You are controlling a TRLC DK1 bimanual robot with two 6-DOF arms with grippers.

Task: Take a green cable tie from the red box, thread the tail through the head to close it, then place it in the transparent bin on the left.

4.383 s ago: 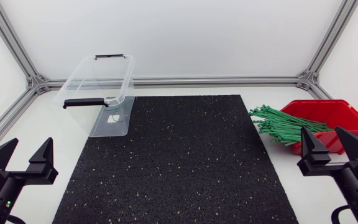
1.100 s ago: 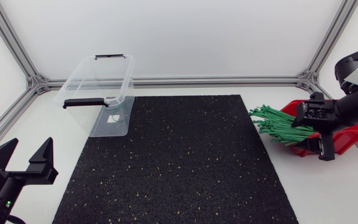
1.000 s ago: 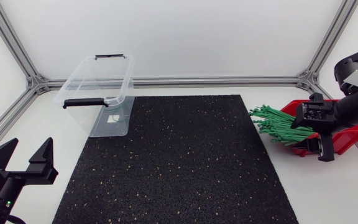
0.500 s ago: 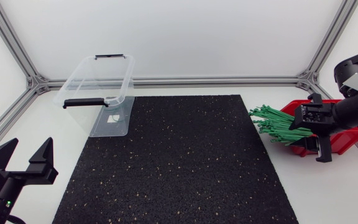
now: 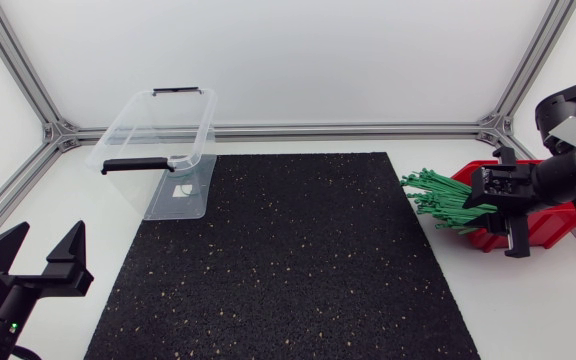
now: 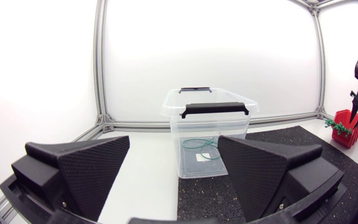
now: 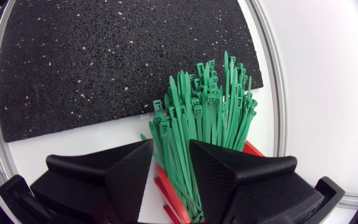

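The right arm comes in from the right edge of the table, its wrist bent so that the right gripper (image 5: 508, 205) points down over the near end of the red box (image 5: 560, 226). In the right wrist view the right gripper (image 7: 171, 146) has its two black fingers (image 7: 225, 165) held a little apart, open. A thick bundle of green cable ties (image 7: 210, 106) runs through the gap and fans out ahead of it. Whether either finger touches the ties cannot be told.

From above, the cable ties (image 5: 443, 200) spill out of the box's left end onto the white table, their ends lying just beside the right edge of the black speckled mat (image 5: 278, 260). The same mat (image 7: 104, 56) fills the ground beyond the ties in the right wrist view, where a strip of the red box (image 7: 166, 194) shows under the fingers.

The left arm sits low at the near left corner. The left gripper (image 5: 46, 235) is spread wide and holds nothing. In its own view the left gripper (image 6: 174, 143) frames the transparent bin (image 6: 188, 140), which stands upright ahead of it with black handles on its rim. A looped green tie (image 6: 199, 144) lies on the bin's floor. The bin (image 5: 118, 125) stands at the far left, touching the mat's far left corner, well apart from the red box (image 6: 344, 118).
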